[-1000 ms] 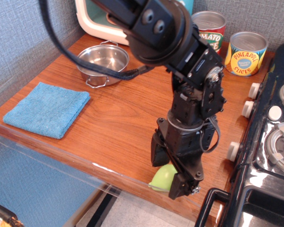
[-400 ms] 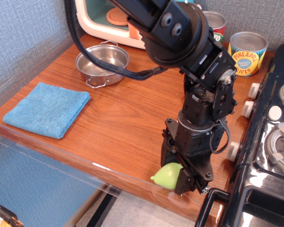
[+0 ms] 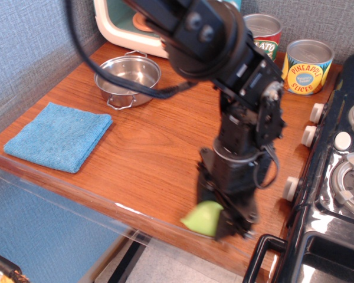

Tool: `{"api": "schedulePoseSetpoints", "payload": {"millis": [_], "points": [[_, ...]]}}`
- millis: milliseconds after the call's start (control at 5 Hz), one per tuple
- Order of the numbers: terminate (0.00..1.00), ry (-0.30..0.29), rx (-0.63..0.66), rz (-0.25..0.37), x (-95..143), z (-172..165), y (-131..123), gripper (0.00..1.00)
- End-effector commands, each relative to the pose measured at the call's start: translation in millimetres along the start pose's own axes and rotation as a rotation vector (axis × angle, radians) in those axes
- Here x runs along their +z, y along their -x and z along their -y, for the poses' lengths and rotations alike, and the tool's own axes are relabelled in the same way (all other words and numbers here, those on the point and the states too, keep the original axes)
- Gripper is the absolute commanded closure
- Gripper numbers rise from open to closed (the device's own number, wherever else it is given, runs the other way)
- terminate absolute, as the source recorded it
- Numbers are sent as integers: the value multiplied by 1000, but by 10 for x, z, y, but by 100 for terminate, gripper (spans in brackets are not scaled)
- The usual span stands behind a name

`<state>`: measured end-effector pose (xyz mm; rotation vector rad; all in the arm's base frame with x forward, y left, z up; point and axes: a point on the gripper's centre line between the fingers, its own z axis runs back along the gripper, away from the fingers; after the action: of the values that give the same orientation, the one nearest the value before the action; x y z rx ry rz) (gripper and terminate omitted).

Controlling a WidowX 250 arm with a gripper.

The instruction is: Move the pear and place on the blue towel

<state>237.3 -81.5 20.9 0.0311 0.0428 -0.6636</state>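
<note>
The light-green pear (image 3: 202, 217) sits at the front edge of the wooden table, its tapered tip pointing left. My gripper (image 3: 215, 215) hangs straight down over it, its black fingers on either side of the pear and closed against it; the image is motion-blurred here. The folded blue towel (image 3: 58, 136) lies flat at the table's front left corner, far to the left of the gripper, with nothing on it.
A steel pot (image 3: 128, 76) stands behind the towel. A toy oven (image 3: 127, 23) is at the back. Two cans, tomato (image 3: 262, 35) and pineapple (image 3: 307, 66), stand at the back right. A black stove (image 3: 336, 177) borders the right side.
The gripper with the pear first shifted slightly right, then moved back left. The arm is blurred from motion now. Towel, pot and cans have not moved.
</note>
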Motion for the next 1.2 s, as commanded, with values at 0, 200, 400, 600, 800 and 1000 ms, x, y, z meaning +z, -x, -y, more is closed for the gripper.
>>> {"api": "schedulePoseSetpoints", "payload": {"millis": [0, 200, 400, 600, 800, 1000], "points": [[0, -44, 145, 256, 876, -420, 266, 100], [0, -55, 305, 220, 815, -838, 520, 100], [0, -56, 463, 174, 663, -1222, 803, 100], [0, -62, 612, 138, 521, -1609, 1077, 100], [0, -64, 707, 87, 374, -1846, 1318, 100], [0, -53, 740, 50, 294, -1863, 1436, 100]]}}
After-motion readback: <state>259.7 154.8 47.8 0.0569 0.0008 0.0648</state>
